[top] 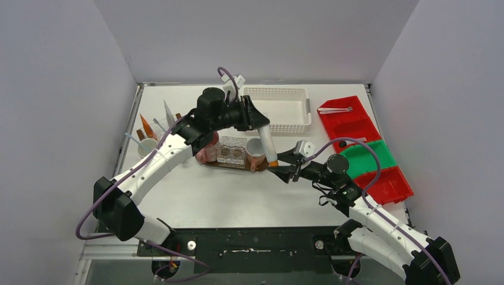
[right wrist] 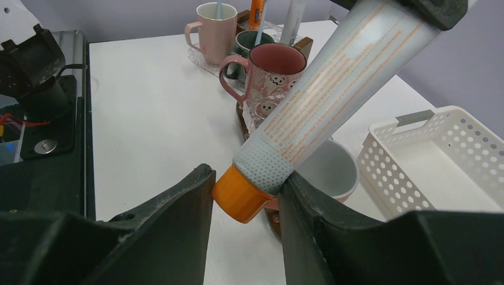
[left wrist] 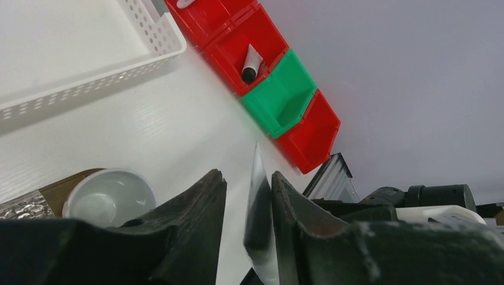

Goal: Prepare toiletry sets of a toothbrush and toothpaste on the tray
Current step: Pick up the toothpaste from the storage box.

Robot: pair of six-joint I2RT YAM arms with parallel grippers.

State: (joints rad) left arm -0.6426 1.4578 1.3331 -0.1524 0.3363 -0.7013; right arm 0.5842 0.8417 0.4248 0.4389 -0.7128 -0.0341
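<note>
One tapered tube hangs slantwise in the air between the two arms, just beside the white mug with the pink handle at the right end of the brown tray. The right end effector is clenched on its lower end, at the orange cap. The left end effector sits around the flat upper end: one finger lies against the tube and a gap shows on the other side, so its jaws stand apart.

I count four mugs. Two are on the tray, the white one and a pink mug. Both look empty from the right wrist view. The other two stand well off to the left on the worktop: a pinkish-white mug and a dark green mug, each with a toothbrush in it. An orange tube and a white tube stand up at those two mugs.

At the right there are four bins in a row, three red and one green. The farthest red bin holds two toothbrushes, and the next red bin holds one more tube. That makes four tubes and four toothbrushes in sight. One white basket sits at the back.
</note>
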